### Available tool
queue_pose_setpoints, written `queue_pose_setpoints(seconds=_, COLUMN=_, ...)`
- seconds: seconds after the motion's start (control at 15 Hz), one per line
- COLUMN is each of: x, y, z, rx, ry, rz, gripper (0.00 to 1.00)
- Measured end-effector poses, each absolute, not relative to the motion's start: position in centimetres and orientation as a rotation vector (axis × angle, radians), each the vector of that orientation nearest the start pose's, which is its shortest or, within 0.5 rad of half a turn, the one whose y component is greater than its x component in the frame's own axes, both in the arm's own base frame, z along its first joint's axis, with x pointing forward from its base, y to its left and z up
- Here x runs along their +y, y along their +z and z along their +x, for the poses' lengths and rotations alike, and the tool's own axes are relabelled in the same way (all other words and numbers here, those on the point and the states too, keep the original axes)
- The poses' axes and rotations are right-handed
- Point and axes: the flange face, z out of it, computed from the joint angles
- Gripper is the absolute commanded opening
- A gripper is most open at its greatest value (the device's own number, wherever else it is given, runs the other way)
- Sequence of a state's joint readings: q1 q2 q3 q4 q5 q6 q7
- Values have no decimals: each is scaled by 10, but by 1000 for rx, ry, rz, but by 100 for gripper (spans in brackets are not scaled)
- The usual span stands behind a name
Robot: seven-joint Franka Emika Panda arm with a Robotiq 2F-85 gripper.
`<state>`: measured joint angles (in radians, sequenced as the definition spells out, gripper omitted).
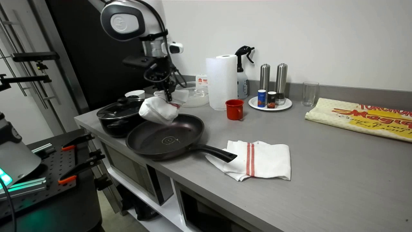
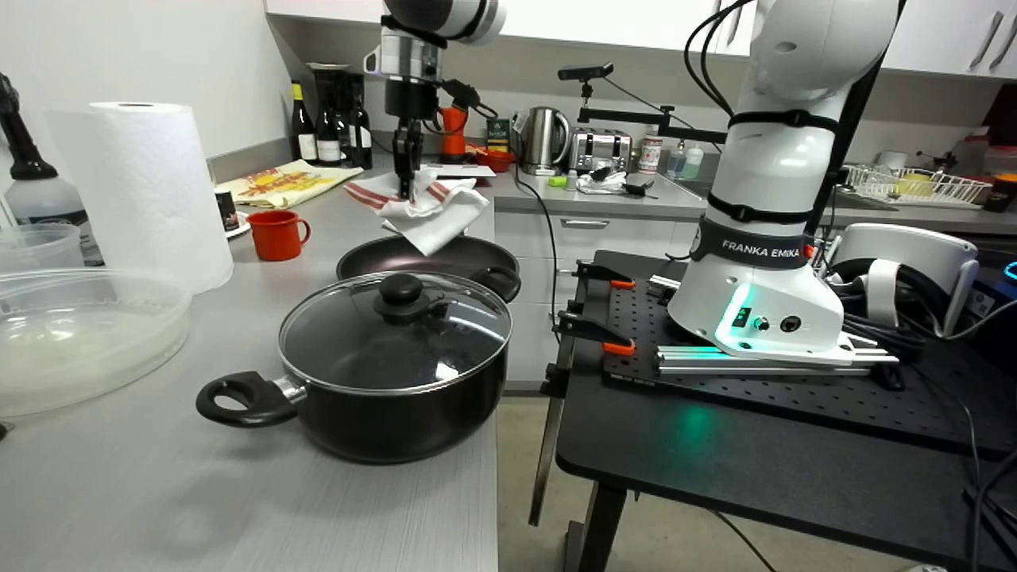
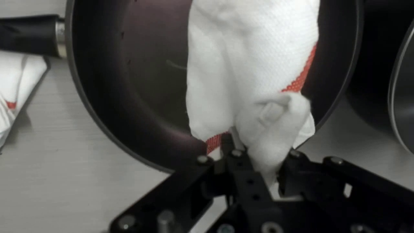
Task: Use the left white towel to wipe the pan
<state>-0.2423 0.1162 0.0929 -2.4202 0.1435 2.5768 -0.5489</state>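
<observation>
Pinching a red-striped white towel (image 3: pixel 220 71) in the Robotiq gripper (image 2: pixel 407 191), bunched and hanging over the black frying pan (image 1: pixel 151 141); hard to say whether touching it. Flanked opposite the pan's handle (image 1: pixel 215 152) by a glass-lidded pot (image 2: pixel 389 425), partly beneath the handle by a second, folded towel (image 1: pixel 270 161); near a red mug (image 1: pixel 232 111).

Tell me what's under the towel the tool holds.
Beneath that white towel is mostly the frying pan. In the wrist view, its interior partly shows beside the cloth; the covered part is hidden.
</observation>
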Motion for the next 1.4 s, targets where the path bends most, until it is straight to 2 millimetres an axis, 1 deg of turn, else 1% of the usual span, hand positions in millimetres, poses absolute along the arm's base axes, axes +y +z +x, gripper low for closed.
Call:
queue_pose_setpoints(seconds=0.13, x=-68, y=248, z=466, rx=-440, ry=-80, rz=-3044, gripper=5)
queue_pose_setpoints(seconds=0.27, x=-64, y=232, z=447, rx=-448, ry=-78, rz=-3053, gripper=5)
queue_pose_setpoints(seconds=0.47, x=-66, y=219, z=430, rx=-497, ry=-141, rz=-3074, gripper=5)
queue_pose_setpoints(seconds=0.73, x=-74, y=209, z=423, rx=-606, ry=-270, rz=-3096, gripper=5)
queue_pose_setpoints(seconds=0.87, x=-78, y=199, z=419, rx=-647, ry=-302, rz=-3093, gripper=5)
queue_pose_setpoints(seconds=1.13, x=-80, y=171, z=412, rx=-692, ry=-277, rz=-3039, gripper=5)
queue_pose_setpoints(seconds=1.27, x=-87, y=158, z=412, rx=-700, ry=-260, rz=-3010, gripper=5)
queue_pose_setpoints(seconds=1.4, x=-99, y=144, z=414, rx=-686, ry=-248, rz=-2992, gripper=5)
